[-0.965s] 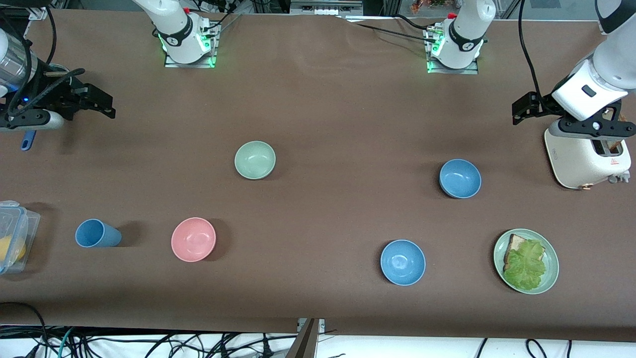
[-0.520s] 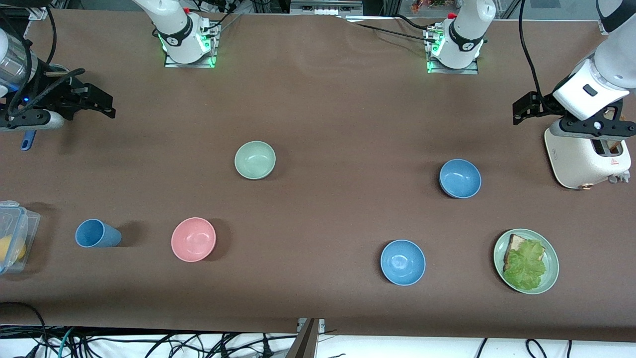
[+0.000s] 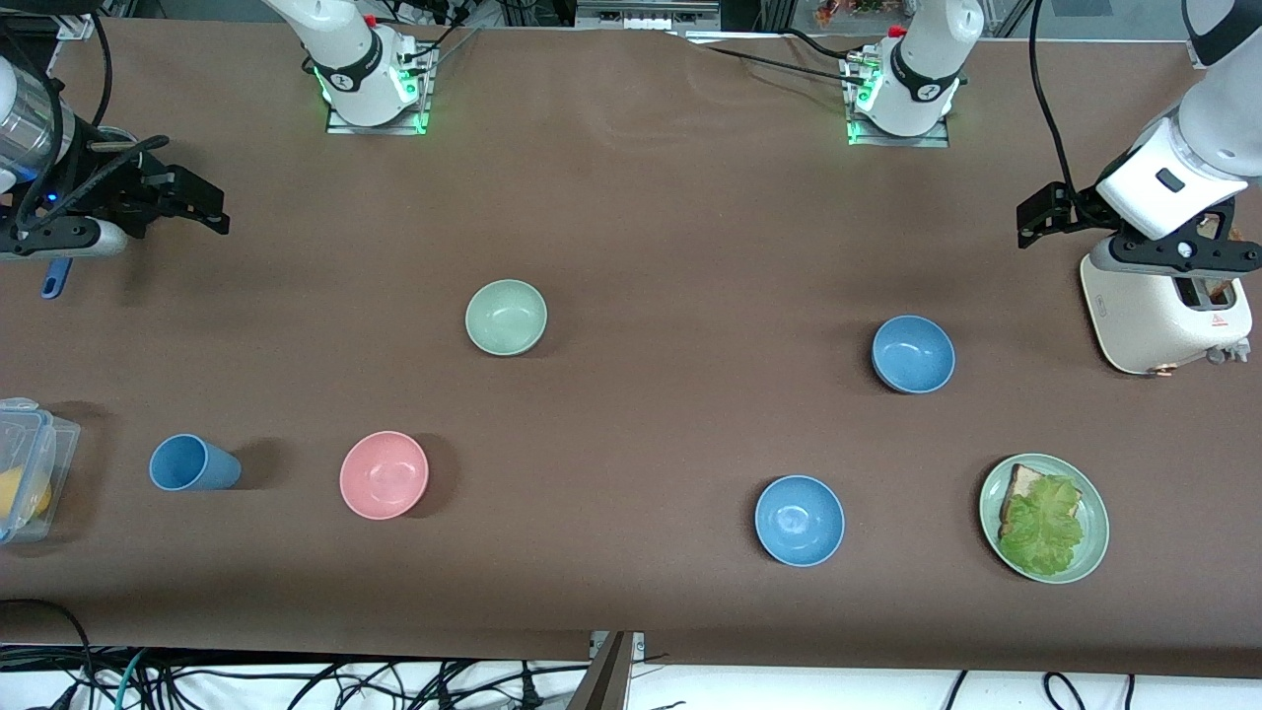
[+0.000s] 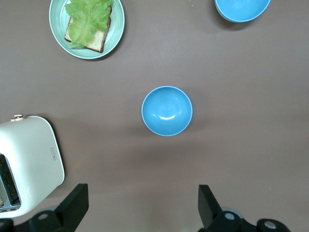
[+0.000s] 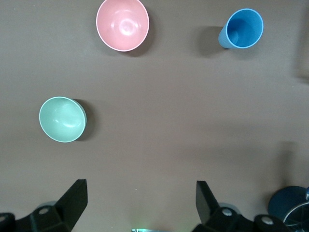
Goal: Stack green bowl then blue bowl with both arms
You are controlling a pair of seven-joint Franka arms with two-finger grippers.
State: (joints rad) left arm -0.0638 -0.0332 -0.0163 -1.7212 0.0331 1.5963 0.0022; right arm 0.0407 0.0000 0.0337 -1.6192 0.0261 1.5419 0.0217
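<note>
Two bowls sit unstacked, nothing begun: green bowl (image 3: 506, 317) toward the right arm's end, blue bowl (image 3: 913, 353) near the toaster (image 3: 1163, 320), while the right gripper (image 3: 202, 205) and left gripper (image 3: 1035, 217) hover over the table's ends, jaws apart and empty, so next, likely, comes a descent onto the green bowl's rim.

Brown table (image 3: 670, 217) carried several loose items, all well apart. Green bowl (image 3: 506, 317) sat toward the right arm's end, the pink bowl (image 3: 384, 474) nearer the camera, the blue cup (image 3: 193, 463) on its side beside that. A clear box (image 3: 28, 463) lay at that end's edge. Toward the left arm's end: blue bowl (image 3: 913, 353), a second blue bowl (image 3: 800, 520) nearer, a plate (image 3: 1092, 552) with bread and lettuce, a white toaster (image 3: 1154, 320).
</note>
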